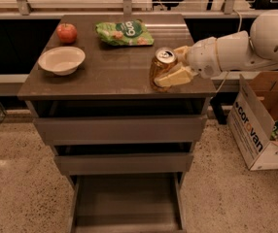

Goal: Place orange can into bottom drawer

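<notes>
Gripper point(169, 67), cream and two-fingered, clamps the small copper-orange metal can point(161, 64) at the dark brown tabletop's point(105, 72) front right. Best to carry it clear of the edge, then lower it steadily into the open grey-brown bottom drawer point(127, 200).

- The white-sided cardboard box point(256, 130) on the floor at the right is showing black lettering, "corovan".
- The crinkled green snack bag point(124, 32) on the dark worktop point(105, 74) is carrying white letters too unclear to read.
- The copper-orange drink can point(158, 68), which the cream end effector point(168, 68) is clasping at the worktop's right front, is showing no legible marking.
</notes>
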`<state>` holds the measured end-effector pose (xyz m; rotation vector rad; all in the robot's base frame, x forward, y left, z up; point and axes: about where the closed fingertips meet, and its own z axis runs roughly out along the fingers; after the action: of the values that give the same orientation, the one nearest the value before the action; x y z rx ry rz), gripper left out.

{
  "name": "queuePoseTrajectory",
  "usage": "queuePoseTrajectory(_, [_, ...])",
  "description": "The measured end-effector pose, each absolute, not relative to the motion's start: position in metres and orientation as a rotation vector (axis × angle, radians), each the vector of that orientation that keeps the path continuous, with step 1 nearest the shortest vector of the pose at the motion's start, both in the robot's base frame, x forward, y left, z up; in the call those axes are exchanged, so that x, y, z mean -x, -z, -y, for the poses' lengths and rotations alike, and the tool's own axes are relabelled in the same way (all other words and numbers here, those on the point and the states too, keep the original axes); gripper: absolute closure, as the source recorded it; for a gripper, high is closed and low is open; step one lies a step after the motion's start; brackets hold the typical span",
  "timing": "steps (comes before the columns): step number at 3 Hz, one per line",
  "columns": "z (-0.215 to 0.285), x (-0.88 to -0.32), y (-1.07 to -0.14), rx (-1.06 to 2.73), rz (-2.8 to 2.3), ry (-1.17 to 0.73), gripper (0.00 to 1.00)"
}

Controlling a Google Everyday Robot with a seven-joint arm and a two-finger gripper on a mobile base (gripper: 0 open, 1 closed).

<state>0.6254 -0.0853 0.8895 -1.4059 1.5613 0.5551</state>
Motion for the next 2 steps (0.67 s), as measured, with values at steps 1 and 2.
queuePoseTrajectory(1, [0.084,-0.619,-0.878,1.374,-1.568,-0.575,1.0])
queuePoseTrajectory(2, [0.078,-0.591,-0.861,1.232,-1.534,-0.627,1.0])
